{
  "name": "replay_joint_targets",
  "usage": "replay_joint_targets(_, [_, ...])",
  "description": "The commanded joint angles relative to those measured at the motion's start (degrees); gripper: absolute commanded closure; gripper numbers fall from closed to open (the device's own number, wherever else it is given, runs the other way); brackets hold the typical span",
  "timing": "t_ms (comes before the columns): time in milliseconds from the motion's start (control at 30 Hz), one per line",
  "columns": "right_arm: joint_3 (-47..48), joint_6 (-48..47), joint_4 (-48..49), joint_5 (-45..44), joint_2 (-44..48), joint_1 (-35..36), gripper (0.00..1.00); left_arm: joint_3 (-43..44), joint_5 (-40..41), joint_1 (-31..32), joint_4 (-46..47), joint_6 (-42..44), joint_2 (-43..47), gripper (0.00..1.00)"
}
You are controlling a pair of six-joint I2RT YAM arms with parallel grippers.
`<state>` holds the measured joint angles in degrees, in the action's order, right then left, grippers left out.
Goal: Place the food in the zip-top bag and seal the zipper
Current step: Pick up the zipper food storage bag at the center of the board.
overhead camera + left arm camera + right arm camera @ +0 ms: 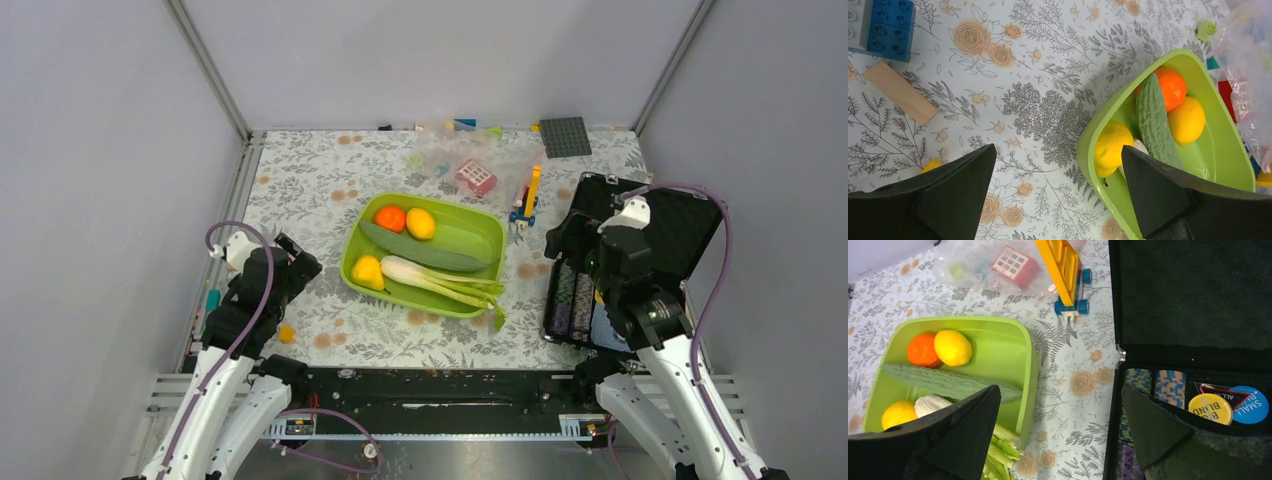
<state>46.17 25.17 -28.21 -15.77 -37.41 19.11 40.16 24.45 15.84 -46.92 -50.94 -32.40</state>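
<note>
The food lies in a lime-green tray: an orange-red fruit, a yellow fruit, a dark green cucumber, a second yellow fruit and a leek. The clear zip-top bag lies crumpled behind the tray with coloured bricks in it; I cannot make out its zipper. My left gripper is open and empty left of the tray, its fingertips well above the table. My right gripper is open and empty between the tray and a black case.
An open black case of poker chips stands right of the tray. A yellow toy crane lies behind it, beside the bag. A grey baseplate sits at the back. A wooden block and blue brick lie at the left.
</note>
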Motion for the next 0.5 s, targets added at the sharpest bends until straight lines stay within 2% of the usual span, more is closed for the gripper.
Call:
replay_joint_targets(0, [2.0, -0.9, 4.7, 2.1, 0.3, 0.3, 0.0, 2.1, 0.6, -0.3, 1.4, 0.1, -0.8, 0.01])
replay_joint_targets(200, [7.0, -5.3, 7.2, 8.0, -4.5, 0.2, 0.0, 1.6, 2.2, -0.3, 2.4, 0.5, 0.0, 0.01])
replay_joint_targets(467, [19.6, -6.3, 7.3, 9.5, -21.2, 0.2, 0.0, -0.5, 3.5, -0.3, 5.9, 0.6, -1.0, 0.01])
